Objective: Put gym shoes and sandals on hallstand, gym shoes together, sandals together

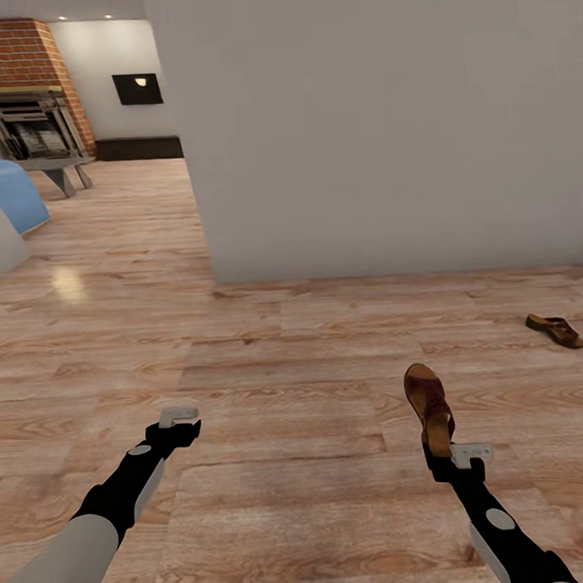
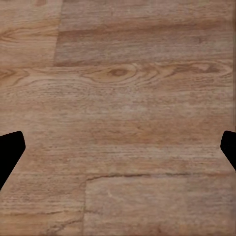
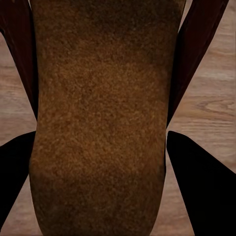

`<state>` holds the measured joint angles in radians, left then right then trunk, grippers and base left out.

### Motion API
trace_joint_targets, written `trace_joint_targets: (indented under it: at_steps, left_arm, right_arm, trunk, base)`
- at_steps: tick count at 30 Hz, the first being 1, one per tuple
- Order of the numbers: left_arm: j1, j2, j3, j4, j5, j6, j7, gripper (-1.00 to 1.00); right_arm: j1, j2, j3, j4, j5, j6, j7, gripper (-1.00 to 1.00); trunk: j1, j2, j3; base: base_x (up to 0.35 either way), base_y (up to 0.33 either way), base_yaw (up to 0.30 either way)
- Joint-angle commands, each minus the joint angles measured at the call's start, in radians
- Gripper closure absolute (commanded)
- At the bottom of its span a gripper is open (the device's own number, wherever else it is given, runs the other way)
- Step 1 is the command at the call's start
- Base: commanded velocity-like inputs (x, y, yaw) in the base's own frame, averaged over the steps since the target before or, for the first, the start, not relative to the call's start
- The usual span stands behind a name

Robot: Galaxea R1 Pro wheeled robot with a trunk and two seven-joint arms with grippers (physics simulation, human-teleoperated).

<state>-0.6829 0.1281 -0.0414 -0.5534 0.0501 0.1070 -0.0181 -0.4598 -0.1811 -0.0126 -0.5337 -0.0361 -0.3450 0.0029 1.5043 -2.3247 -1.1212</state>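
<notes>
My right gripper point(image 1: 441, 451) is shut on a brown sandal point(image 1: 429, 406), holding it above the corridor floor point(image 1: 286, 360) with its toe end pointing away from me. The right wrist view looks straight onto the tan footbed of that sandal point(image 3: 98, 128), a black finger point(image 3: 196, 182) on each side. The second sandal point(image 1: 555, 330) lies flat on the planks at the far right. My left gripper point(image 1: 180, 423) is open over bare wood, and its fingertips point(image 2: 10, 152) sit at the edges of the left wrist view. The gym shoes and the hallstand are out of view.
A plain grey wall point(image 1: 386, 126) rises straight ahead, its corner at the left. Beyond that corner the floor runs to a brick fireplace point(image 1: 28, 91) and a blue seat point(image 1: 11, 193) at the far left.
</notes>
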Motion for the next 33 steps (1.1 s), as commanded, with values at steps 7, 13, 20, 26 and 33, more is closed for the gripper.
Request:
trace_joint_targets:
  at_steps: [7,13,20,26,33]
  left_arm:
    - [0.0,-0.002,-0.009,0.003,0.004,0.008,-0.006,-1.0]
    - [0.0,0.002,-0.005,0.009,0.004,0.011,-0.005,-1.0]
    - [0.0,0.004,-0.003,0.01,0.003,0.012,-0.001,-1.0]
    - [0.0,0.001,-0.003,0.01,0.005,0.011,0.003,-1.0]
    - [0.0,0.002,-0.002,0.01,0.006,0.012,0.004,-1.0]
  right_arm:
    - [0.0,0.0,0.0,0.001,-0.004,-0.003,-0.001,1.0]
    - [0.0,0.001,-0.001,0.002,-0.005,-0.002,-0.001,1.0]
    - [0.001,0.001,-0.001,0.011,-0.006,-0.002,-0.001,1.0]
    - [0.001,0.002,-0.001,0.019,-0.007,-0.003,-0.001,1.0]
    - [0.001,0.002,-0.001,0.027,-0.007,-0.002,-0.001,1.0]
  trunk:
    - [0.0,0.0,0.01]
    - [0.0,0.0,0.02]
    - [0.0,0.0,0.031]
    - [0.0,0.0,0.04]
    - [0.0,0.0,0.05]
  base:
    - [0.0,0.0,0.0]
    - [0.0,0.0,0.0]
    - [0.0,0.0,0.0]
    - [0.0,0.0,-0.013]
    - [0.0,0.0,-0.131]
